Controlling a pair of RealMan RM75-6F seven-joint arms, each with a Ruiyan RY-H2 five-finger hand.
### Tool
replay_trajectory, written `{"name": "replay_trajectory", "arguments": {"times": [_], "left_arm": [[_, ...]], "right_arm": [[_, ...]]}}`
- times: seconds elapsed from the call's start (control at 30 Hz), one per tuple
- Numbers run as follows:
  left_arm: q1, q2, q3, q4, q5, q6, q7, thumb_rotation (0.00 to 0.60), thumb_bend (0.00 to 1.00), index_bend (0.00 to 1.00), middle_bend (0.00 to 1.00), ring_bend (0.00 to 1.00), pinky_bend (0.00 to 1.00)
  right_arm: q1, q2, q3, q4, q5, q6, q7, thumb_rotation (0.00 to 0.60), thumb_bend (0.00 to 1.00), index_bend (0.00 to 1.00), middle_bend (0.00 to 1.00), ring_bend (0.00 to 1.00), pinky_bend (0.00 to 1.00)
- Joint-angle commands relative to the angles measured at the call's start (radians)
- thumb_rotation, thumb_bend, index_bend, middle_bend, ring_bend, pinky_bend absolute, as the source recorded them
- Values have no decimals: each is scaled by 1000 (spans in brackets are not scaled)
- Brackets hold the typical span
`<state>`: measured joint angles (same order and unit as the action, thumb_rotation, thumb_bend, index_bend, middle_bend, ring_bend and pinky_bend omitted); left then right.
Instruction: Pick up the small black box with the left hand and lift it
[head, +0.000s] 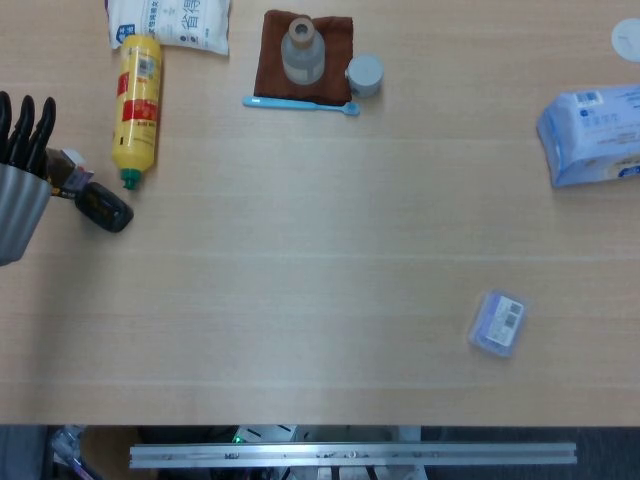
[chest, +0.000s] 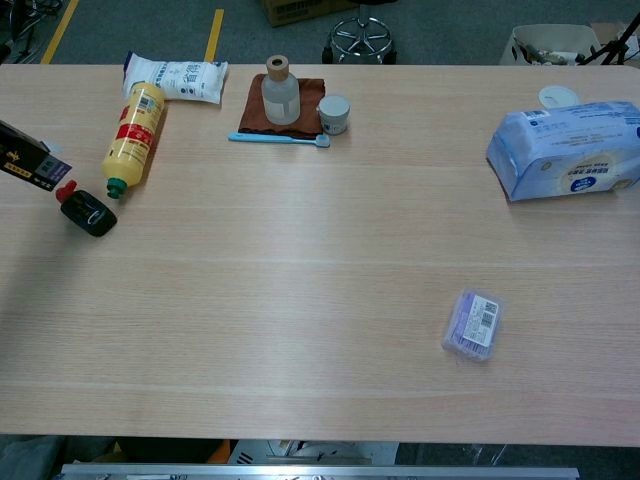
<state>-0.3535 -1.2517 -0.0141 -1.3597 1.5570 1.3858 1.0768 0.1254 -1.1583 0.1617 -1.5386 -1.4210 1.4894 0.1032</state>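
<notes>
The small black box with gold print pokes out from under my left hand at the far left edge of the head view. The hand's black fingers point away from me above its grey forearm, and it holds the box off the table. In the chest view only the box shows, hanging above the tabletop at the left edge, with the hand itself out of frame. My right hand appears in neither view.
A small black bottle with a red cap lies just right of the box. Behind it lie a yellow bottle and a white packet. A brown cloth with a glass bottle, a toothbrush, a tissue pack and a purple packet are further right.
</notes>
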Motion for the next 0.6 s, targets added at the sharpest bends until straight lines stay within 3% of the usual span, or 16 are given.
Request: {"name": "replay_trajectory", "arguments": {"times": [0.03,0.23,0.6], "left_arm": [[1,0,-2,-1,-2,-1,-1,600,358,501,0,0,57],[17,-4,-13,-29,-41,-9,-40,600,358,501,0,0,57],[37,76,-51,-265,-285,-150,-223,600,358,505,0,0,57]], "right_arm": [[0,0,0,0,0,0,0,600,416,406,285,240,358],[-2,1,0,0,0,1,2,600,416,406,285,240,358],[-2,1,0,-2,-1,1,1,600,416,407,285,240,358]]}}
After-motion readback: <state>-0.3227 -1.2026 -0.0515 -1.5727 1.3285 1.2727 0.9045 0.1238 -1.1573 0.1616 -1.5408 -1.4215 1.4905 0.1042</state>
